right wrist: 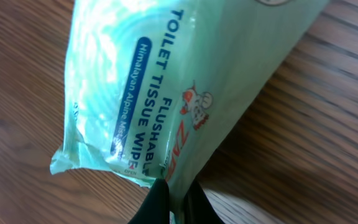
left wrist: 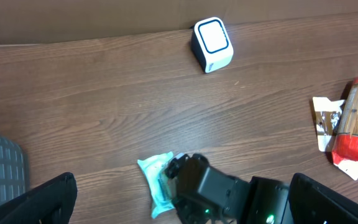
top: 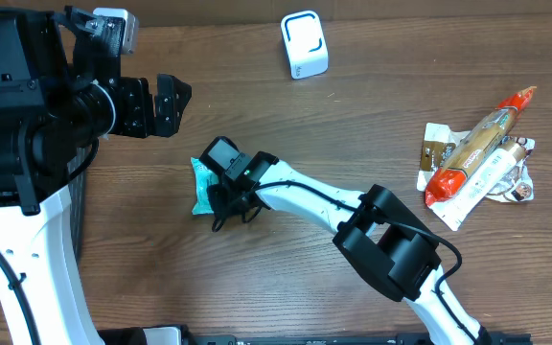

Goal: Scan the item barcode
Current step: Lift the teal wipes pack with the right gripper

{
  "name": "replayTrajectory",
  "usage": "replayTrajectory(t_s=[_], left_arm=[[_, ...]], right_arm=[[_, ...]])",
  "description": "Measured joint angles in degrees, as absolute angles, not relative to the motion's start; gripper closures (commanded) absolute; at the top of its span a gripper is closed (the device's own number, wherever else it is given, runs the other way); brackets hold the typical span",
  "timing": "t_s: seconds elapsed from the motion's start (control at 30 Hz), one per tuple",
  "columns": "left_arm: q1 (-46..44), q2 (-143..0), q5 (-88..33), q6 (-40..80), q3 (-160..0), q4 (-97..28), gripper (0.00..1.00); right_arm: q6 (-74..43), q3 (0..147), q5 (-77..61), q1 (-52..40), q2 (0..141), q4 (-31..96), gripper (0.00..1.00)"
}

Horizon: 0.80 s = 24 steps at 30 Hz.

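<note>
The right jaws are clenching on the pack [right wrist: 166, 93], pinching its thin end seam (only a narrow strip of film is sitting between the fingertips [right wrist: 158, 200]). The grip is looking shallow, so the lift is probably calling for a slow, level rise to stop the soft pack peeling out or swinging. No barcode is showing on the printed face that is facing the wrist camera. It may be sitting on the hidden side, so the pack is likely needing a turn before it is presented to the scanner [top: 304, 44].

The pack is lying on the worktop [top: 353, 125] left of centre. Its body is stretching away from the right jaws toward 9 o'clock in the overhead view, and its near end is caught between them. The scanner is standing well apart, at about 1 o'clock from the pack, and the path between them is looking bare.

The left jaws are hanging released and wide, gripping nothing, at about 10 o'clock from the pack and clear of it (no help is coming from that side for now).
</note>
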<state>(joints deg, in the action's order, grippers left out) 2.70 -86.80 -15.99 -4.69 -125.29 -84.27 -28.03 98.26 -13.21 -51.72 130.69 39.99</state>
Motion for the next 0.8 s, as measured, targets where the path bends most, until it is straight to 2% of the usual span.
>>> replayTrajectory(t_s=[0.17, 0.37, 0.57, 0.8], left_arm=[[2.70, -86.80, -15.99, -4.69, -125.29, -84.29, 0.00], [2.70, -86.80, -15.99, -4.69, -125.29, -84.27, 0.00], [2.70, -86.80, -15.99, -4.69, -125.29, -84.27, 0.00], [2.70, -86.80, -15.99, -4.69, -125.29, -84.25, 0.00]], right_arm=[[-25.61, 98.15, -11.68, -48.03, 128.64, 46.78, 0.96], [-22.94, 97.80, 1.23, -44.01, 121.60, 57.23, 0.96], [-21.65, 98.17, 22.83, -48.47, 116.18, 72.14, 0.97], [-21.91, 98.04, 35.31, -51.92, 120.36, 83.66, 0.97]])
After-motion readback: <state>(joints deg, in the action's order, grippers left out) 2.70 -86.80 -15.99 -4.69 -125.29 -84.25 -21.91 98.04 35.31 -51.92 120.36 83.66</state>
